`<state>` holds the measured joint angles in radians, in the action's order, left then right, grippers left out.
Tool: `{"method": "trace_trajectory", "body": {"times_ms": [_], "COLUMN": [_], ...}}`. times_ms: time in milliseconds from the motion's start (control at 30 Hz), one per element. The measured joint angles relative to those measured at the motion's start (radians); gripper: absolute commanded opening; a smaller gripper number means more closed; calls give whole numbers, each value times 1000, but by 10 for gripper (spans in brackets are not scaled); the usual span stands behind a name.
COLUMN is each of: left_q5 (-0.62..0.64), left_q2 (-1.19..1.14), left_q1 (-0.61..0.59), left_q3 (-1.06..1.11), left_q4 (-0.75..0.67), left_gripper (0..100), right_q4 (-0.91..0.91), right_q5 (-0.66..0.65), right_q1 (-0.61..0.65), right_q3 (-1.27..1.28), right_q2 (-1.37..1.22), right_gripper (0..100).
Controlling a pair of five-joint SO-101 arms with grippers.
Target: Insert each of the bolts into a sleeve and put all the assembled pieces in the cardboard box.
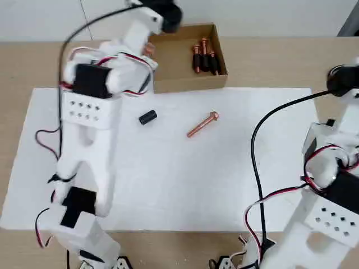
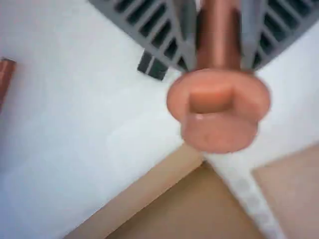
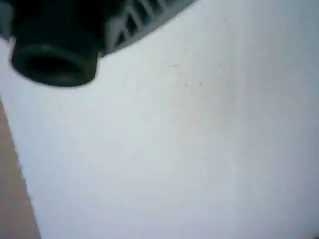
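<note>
At the left of the table [image 1: 22, 61] we see the left arm [image 1: 90, 129] stretched over a white sheet [image 1: 168, 185] toward the left edge of the cardboard box [image 1: 174, 81]. In its wrist view, the left end effector [image 2: 218, 64] is closed on a copper bolt [image 2: 218, 109]. The grey ribbed jaws press the shank from both sides, and the flanged head points at the camera. The tan box wall lies below the head.

Just right of that arm, a loose sleeve [image 1: 147, 117], short and black, lies on the sheet in front of the box. Further right lies a loose bolt [image 1: 202, 124], also on the sheet. It is set at a slant with its head toward the box, apart from the loose sleeve.

Behind them the box stands open at the far edge of the sheet. The assembled pieces [image 1: 205, 56], copper bolts with black sleeves on them, lie side by side near its right wall.

At the far right stands the right arm [image 1: 331, 190], well apart from the loose parts. In its wrist view, the right end effector [image 3: 60, 22] grips a second sleeve [image 3: 52, 62], black, with its open bore facing the camera. It is held over the white sheet near the sheet's edge.
</note>
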<state>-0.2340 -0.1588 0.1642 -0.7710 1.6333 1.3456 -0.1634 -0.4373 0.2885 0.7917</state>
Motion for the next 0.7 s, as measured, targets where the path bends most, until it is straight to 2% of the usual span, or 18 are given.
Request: {"method": "trace_trajectory", "body": {"times_ms": [67, 267, 500, 700], "left_q5": [37, 64, 61, 61], "left_q2": [38, 195, 407, 519], "left_q1": [-23, -77, -78, -78], "left_q3": [-28, -21, 250, 422], "left_q4": [75, 103, 103, 103], "left_gripper": [6, 6, 6, 6], "right_q4": [28, 106, 74, 57], "right_q5": [0, 0, 0, 0], "right_q1": [12, 137, 305, 318], "right_q3": [0, 2, 172, 354], "right_q2": [35, 305, 632, 764], "right_gripper": [6, 4, 4, 4]}}
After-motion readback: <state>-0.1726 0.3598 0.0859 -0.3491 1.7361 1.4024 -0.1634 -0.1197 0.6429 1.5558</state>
